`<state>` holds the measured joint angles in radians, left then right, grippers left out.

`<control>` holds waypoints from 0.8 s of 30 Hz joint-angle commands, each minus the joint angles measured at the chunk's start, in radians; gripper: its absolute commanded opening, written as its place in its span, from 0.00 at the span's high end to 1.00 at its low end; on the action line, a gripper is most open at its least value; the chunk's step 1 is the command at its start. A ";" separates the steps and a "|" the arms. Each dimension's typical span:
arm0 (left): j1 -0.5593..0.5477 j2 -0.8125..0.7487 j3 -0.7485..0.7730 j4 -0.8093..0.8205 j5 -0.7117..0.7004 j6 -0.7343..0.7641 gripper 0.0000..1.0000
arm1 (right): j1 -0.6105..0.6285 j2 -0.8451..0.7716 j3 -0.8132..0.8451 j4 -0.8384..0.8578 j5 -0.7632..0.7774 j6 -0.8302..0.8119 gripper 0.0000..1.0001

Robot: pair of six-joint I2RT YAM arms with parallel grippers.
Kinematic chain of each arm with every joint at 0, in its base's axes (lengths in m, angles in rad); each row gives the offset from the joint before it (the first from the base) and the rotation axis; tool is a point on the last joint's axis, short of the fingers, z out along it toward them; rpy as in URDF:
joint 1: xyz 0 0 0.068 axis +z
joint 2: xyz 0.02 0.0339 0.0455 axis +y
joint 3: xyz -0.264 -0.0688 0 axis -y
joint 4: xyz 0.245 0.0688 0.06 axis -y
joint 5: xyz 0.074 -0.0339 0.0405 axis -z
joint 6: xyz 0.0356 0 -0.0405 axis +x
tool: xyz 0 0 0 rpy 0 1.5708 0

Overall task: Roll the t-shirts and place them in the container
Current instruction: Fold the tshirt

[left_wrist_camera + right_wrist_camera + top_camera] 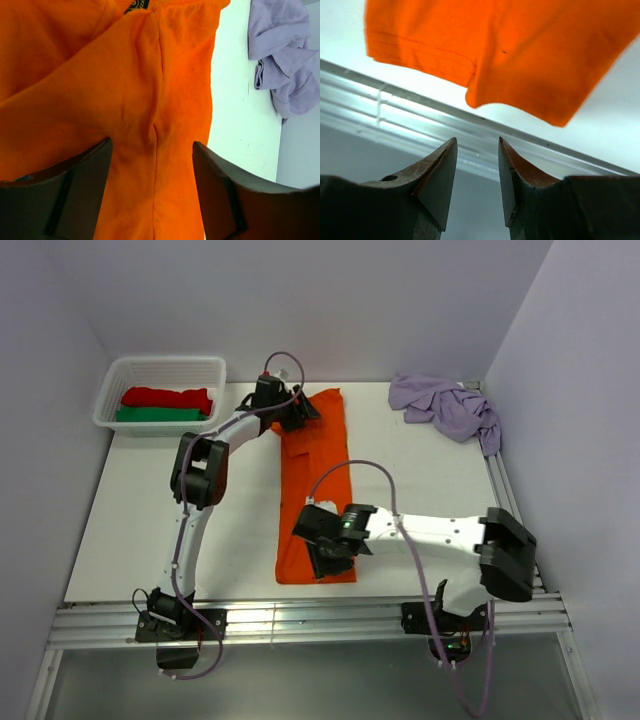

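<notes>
The orange t-shirt (318, 480) lies flat as a long narrow strip down the middle of the table. My left gripper (297, 415) is at its far end, open; in the left wrist view (152, 150) the jaws straddle the orange cloth (125, 75) without closing on it. My right gripper (328, 562) is over the near end, open and empty (477, 142), with the shirt's hem (520, 45) just beyond the fingertips. The lilac t-shirt (447, 407) lies crumpled at the back right and also shows in the left wrist view (285, 55). The red t-shirt (165, 397) and the green t-shirt (160, 415) lie rolled in the basket.
The white mesh basket (160, 362) stands at the back left corner. An aluminium rail (300, 625) runs along the table's near edge, close below the right gripper (420, 110). Walls close in the back and both sides.
</notes>
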<state>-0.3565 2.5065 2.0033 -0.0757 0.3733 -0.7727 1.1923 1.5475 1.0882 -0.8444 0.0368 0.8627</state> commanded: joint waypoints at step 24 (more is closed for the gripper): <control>-0.074 -1.194 -0.993 -0.400 -0.092 -0.060 0.05 | -0.543 -0.460 -0.605 0.405 -0.362 -0.034 0.57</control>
<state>-0.3710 1.4063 1.1816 -0.4385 0.3370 -0.7853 0.6792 1.0725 0.5125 -0.5564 -0.2577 0.8463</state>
